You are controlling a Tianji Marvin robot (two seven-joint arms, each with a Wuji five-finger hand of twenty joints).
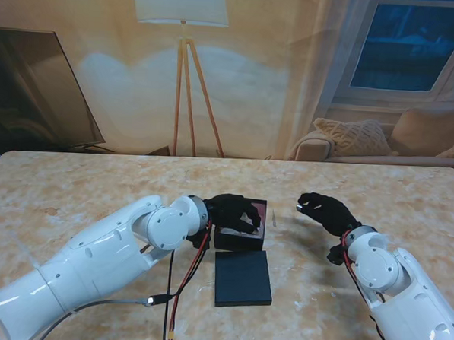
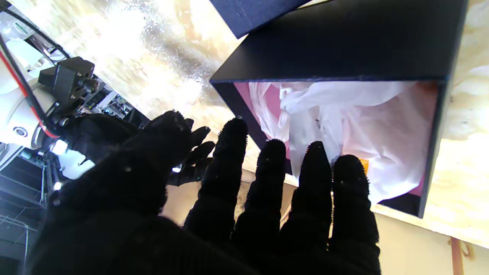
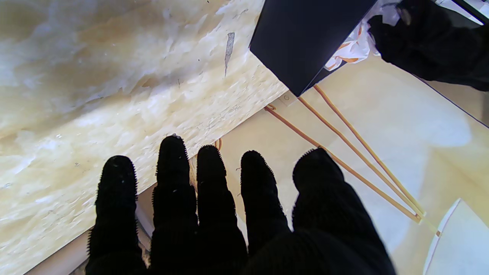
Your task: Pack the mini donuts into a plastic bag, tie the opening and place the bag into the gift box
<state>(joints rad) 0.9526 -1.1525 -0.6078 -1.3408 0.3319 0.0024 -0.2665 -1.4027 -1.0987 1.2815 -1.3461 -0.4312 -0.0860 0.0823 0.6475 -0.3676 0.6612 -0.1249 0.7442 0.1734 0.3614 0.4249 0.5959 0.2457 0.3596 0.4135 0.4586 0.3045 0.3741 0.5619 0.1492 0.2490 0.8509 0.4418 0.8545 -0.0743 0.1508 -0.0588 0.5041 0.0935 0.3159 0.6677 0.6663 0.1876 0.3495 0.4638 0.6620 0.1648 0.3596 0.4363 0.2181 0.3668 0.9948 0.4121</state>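
The gift box (image 1: 241, 226) sits mid-table with the white plastic bag (image 2: 344, 126) already inside, against its pink lining; I judge only the closing remains. The left hand (image 1: 236, 213) hovers over the box with fingers (image 2: 233, 152) spread and holding nothing, probably to settle the bag down. The black lid (image 1: 243, 277) lies flat just nearer to me, within reach. The right hand (image 1: 328, 210) hangs to the right, well apart, fingers loosely curled and empty. No readable label or writing appears anywhere.
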